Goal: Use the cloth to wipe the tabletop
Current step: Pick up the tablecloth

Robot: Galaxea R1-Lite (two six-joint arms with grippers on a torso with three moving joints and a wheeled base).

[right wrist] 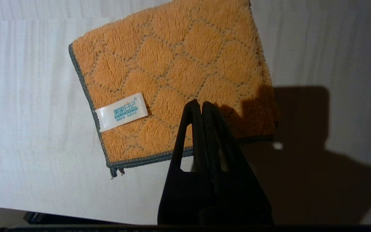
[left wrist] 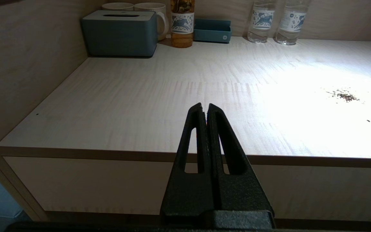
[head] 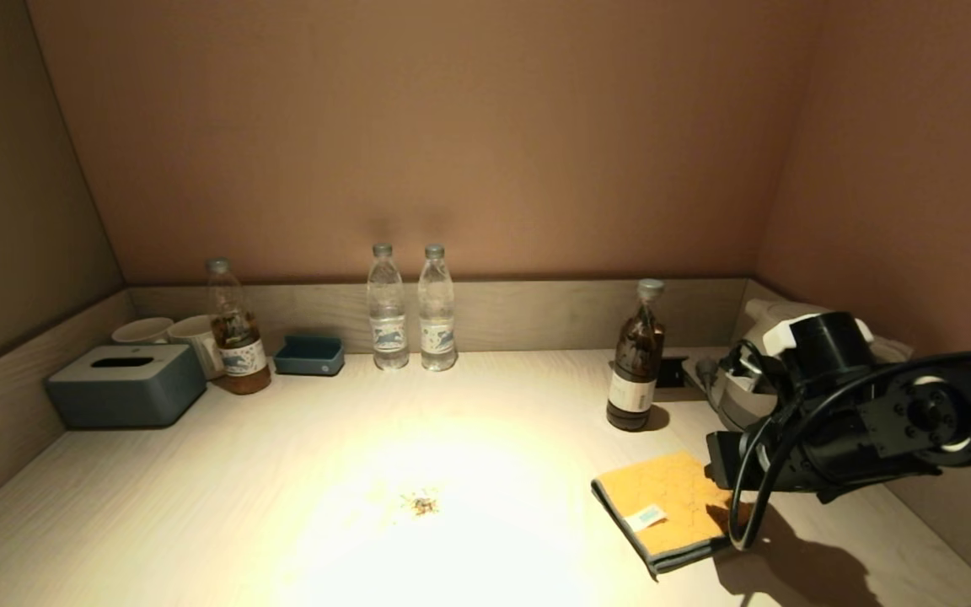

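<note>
Head view, finding one: the cloth [head: 669, 508] lies flat on the tabletop [head: 300, 472] at the front right, folded square, orange with grey-blue edging, its white label [head: 647, 516] facing up near the front-left edge. My right arm reaches in from the right side, and its wrist housing covers the cloth's right-hand edge from this angle.

Right wrist view, finding two: my right gripper [right wrist: 201, 104] has its two fingers pressed together with nothing between them. The tips stand over the cloth [right wrist: 172, 71], between the label [right wrist: 121, 111] and the shadowed edge. The tips do not touch the pile. The arm's shadow falls on the bare tabletop [right wrist: 27, 96] just beside the cloth.

Left wrist view, finding three: my left gripper [left wrist: 204, 108] is likewise closed tight and empty. It sits before the front edge of the tabletop [left wrist: 140, 106], left of centre, well apart from the cloth.

Surface condition: a small scatter of dark crumbs [head: 422, 503] lies in the bright patch at front centre, apart from the cloth.

Other items, back of the surface: a grey-blue tissue box [head: 126, 384], two white cups [head: 169, 333], a partly filled brown-liquid bottle [head: 235, 339], a small blue tray [head: 309, 355], two clear water bottles [head: 412, 308], and a dark bottle [head: 638, 358] behind the cloth.
</note>
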